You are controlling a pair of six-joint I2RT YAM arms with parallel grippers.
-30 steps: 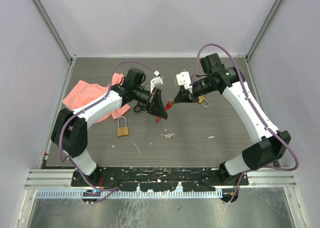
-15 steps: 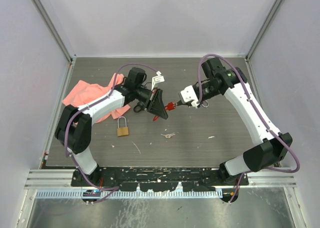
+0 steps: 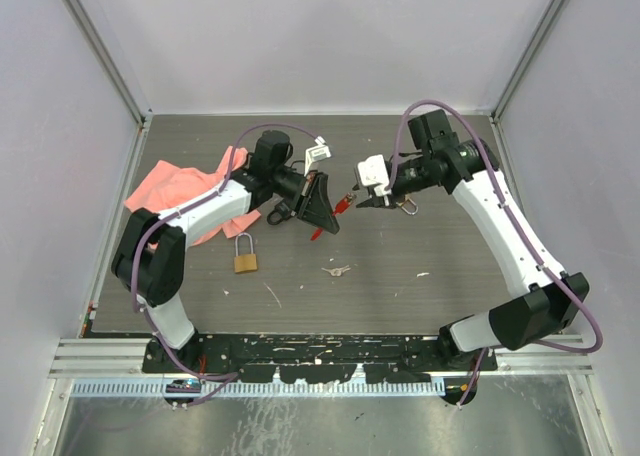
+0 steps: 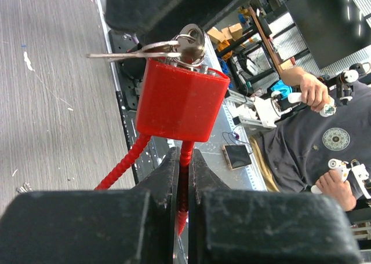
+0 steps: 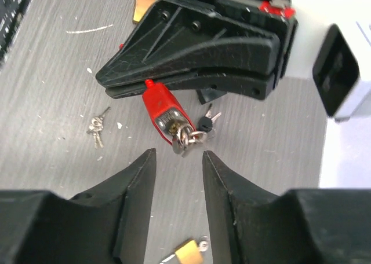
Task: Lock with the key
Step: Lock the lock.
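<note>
Letting go of the key, the right gripper (image 5: 178,160) is now hanging with its jaws apart just short of the red padlock (image 5: 162,116); half a second ago it was pinched shut there with the wrist rolled over. That is reading as a turn just delivered, or a release before a fresh bite. Whether the lock is actually fastened is not showing. The left gripper (image 4: 182,183) is keeping its jaws clamped on the padlock's red cable shackle, holding the body in the air between the two arms. The key (image 4: 188,41) is sitting in the keyhole, its ring (image 5: 184,142) and a spare dangling beside it.

Lying around on the table (image 3: 450,266) are a pink cloth (image 3: 175,191), a brass padlock (image 3: 245,256), a second brass padlock (image 3: 408,206) under the right wrist, and loose keys (image 3: 337,270). Nothing is blocking the open jaws, though the dangling ring is crowding the key's head.
</note>
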